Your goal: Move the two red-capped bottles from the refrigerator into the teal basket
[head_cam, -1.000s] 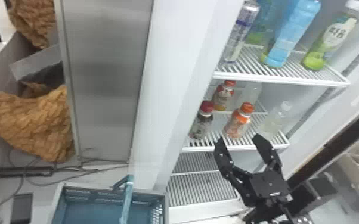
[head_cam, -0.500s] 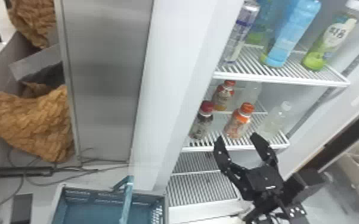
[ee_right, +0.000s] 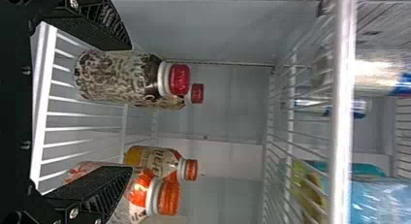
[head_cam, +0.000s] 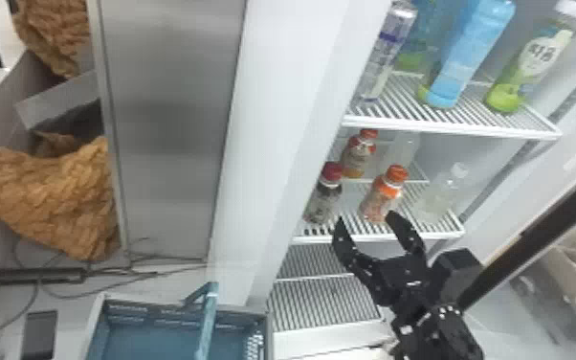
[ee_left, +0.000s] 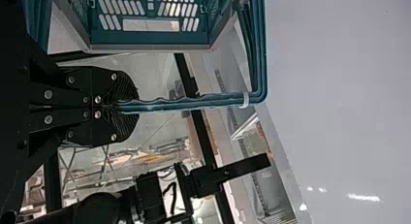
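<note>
- Your right gripper has its fingers wide apart, in front of the middle shelf of the refrigerator.
- You have one red-capped bottle upright near that shelf's front left corner. In your right wrist view it lies in the span between the two fingers, nearer to one of them; you cannot tell whether they touch.
- The second red-capped bottle stands just behind the first, deeper in on the same shelf.
- To the right of the front red cap you have an orange-capped bottle by the front edge, with another orange-capped one farther back.
- A clear bottle stands toward the shelf's front right corner.
- On the shelf above, you see a blue bottle and, near the right end, a green one with a white cap.
- Your left gripper is closed around the handle of the teal basket.
- That basket sits lower down than the bottles and to their left, well apart from them, its handle raised.
- Farther left, brown crumpled padding lies beyond a black power strip.
</note>
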`<state>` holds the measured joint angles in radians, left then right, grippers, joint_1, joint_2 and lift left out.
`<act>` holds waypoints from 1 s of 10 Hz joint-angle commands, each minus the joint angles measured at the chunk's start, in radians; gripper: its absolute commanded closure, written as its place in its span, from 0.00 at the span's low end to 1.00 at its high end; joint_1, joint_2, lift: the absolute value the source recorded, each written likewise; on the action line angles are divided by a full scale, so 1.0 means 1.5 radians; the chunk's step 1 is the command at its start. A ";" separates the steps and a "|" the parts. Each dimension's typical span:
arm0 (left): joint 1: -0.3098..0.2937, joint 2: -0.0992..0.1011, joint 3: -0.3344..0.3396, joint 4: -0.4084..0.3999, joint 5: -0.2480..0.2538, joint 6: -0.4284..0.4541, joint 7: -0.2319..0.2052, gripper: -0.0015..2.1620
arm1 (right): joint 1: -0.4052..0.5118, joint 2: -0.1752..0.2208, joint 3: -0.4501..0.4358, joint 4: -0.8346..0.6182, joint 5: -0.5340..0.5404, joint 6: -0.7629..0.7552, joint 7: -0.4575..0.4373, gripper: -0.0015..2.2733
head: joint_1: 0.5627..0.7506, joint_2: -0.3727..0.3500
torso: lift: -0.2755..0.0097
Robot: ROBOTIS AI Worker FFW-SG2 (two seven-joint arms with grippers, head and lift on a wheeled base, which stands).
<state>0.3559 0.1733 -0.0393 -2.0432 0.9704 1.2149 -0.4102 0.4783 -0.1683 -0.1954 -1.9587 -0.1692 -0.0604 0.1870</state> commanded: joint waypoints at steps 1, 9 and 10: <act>-0.003 0.000 -0.003 0.000 0.001 0.000 0.000 0.54 | -0.028 -0.002 0.000 0.034 0.008 0.006 0.012 0.06 | 0.70 0.03 | 0.18; -0.012 0.002 -0.016 0.000 0.002 -0.002 0.004 0.54 | -0.124 -0.007 0.003 0.115 0.026 0.032 0.070 0.06 | 0.70 0.03 | 0.18; -0.012 0.002 -0.016 0.000 0.002 -0.002 0.004 0.54 | -0.134 -0.007 0.007 0.122 0.029 0.034 0.072 0.06 | 0.70 0.03 | 0.18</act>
<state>0.3384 0.1764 -0.0638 -2.0432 0.9732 1.2126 -0.4033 0.2856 -0.1795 -0.1886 -1.7821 -0.1276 -0.0113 0.2943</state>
